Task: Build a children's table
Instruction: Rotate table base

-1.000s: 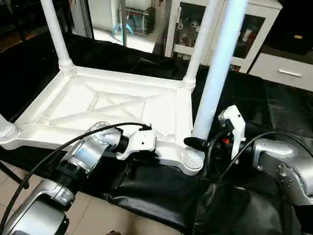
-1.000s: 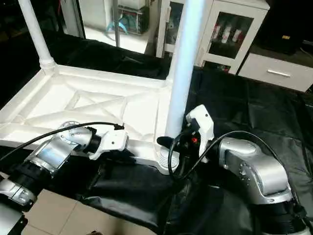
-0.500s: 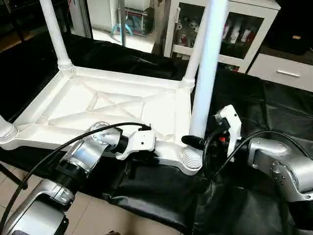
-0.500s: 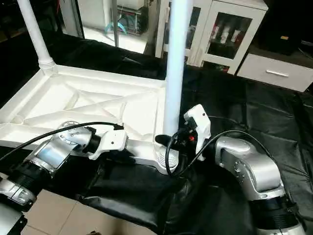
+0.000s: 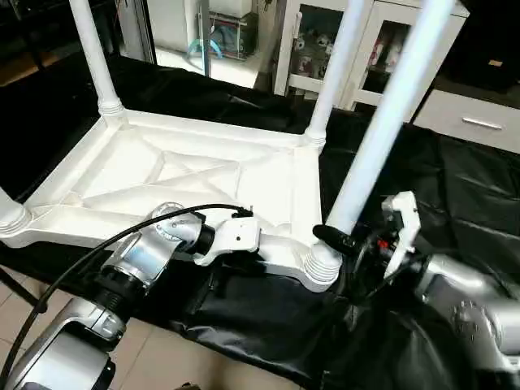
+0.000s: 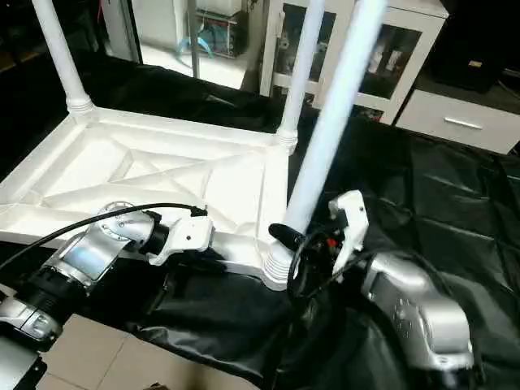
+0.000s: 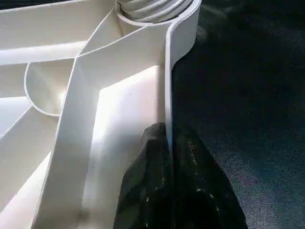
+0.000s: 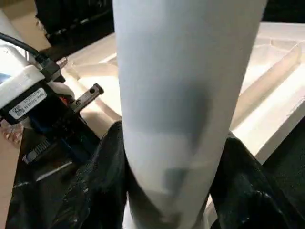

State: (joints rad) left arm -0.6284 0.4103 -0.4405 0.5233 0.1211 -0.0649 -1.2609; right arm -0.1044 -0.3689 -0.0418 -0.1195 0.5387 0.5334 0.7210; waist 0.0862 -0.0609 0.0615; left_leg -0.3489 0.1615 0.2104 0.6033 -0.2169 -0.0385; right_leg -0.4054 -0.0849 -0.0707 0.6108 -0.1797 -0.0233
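On a black-covered work surface [image 5: 455, 187], the white tabletop [image 5: 195, 175] lies underside up, X-ribs showing, w/ three legs already standing in corner sockets: far-left leg [image 5: 93, 57], far-right leg [image 5: 337, 61] and the stub of a near-left leg [image 5: 8, 213] at the picture's edge. The fourth leg [image 5: 382, 130] sits w/ its ribbed end in the near-right corner socket [image 5: 319, 264] but leans, tilted toward the robot's right and away from upright.

The right gripper [image 5: 345, 241] has its two black fingers [image 8: 95, 186] closed around the lower part of that fourth leg, one finger each side of the tube, just above the socket. The left gripper [image 7: 169, 157] is pinched narrow on the thin near edge wall of the tabletop, one finger inside the rim, one outside, a short way along from the same corner; its white wrist housing [image 5: 231, 236] and black cable [image 5: 97, 244] lie across the front rim.

Behind the surface stand a white glass-front cabinet [image 5: 406, 49] & a white drawer unit [image 5: 475, 118]. Tiled floor [image 5: 154, 357] in foreground, nr the robot's left forearm [image 5: 138, 260].
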